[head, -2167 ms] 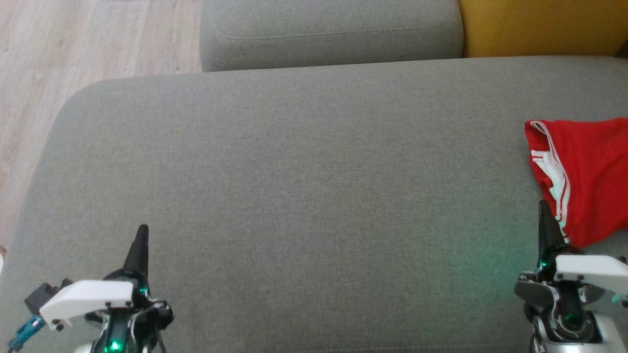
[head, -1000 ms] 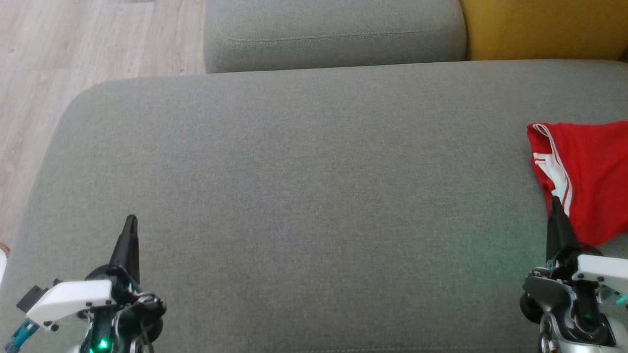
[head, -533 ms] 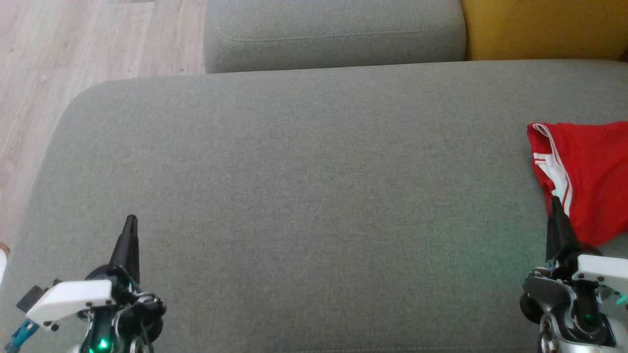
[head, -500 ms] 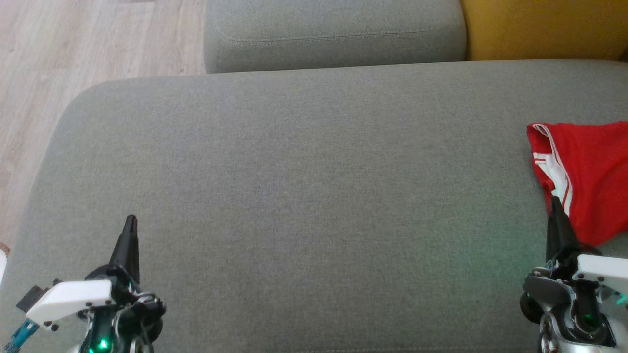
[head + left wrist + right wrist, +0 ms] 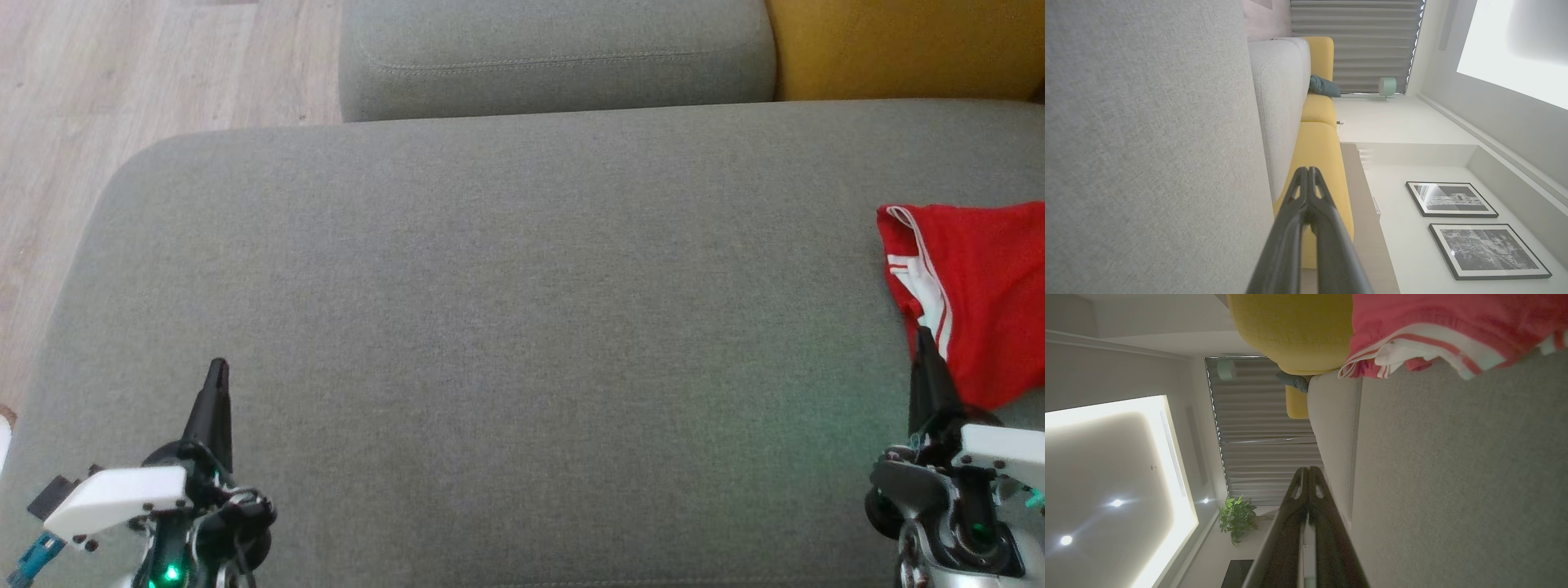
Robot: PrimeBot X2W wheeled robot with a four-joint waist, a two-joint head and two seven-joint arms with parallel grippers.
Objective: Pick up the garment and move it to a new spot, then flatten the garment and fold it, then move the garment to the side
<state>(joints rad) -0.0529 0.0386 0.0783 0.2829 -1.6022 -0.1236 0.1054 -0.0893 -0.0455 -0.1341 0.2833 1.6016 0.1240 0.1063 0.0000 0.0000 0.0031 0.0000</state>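
On the grey sofa seat (image 5: 490,286), at the right edge of your head view, the red garment (image 5: 984,286) with white stripes lay folded. Your right gripper (image 5: 922,336) stood just beside its near edge, fingers pressed together and empty; whether the tip touched cloth, you could not tell. Your left gripper (image 5: 217,369) sat well apart at the lower left, likewise closed on nothing. Your right wrist view added a potted plant (image 5: 1237,518); your left wrist view added two framed pictures (image 5: 1451,199) and a teal cushion (image 5: 1323,86).

Head view looks down on the seat (image 5: 490,286); sideways wrist views seemingly skim it.
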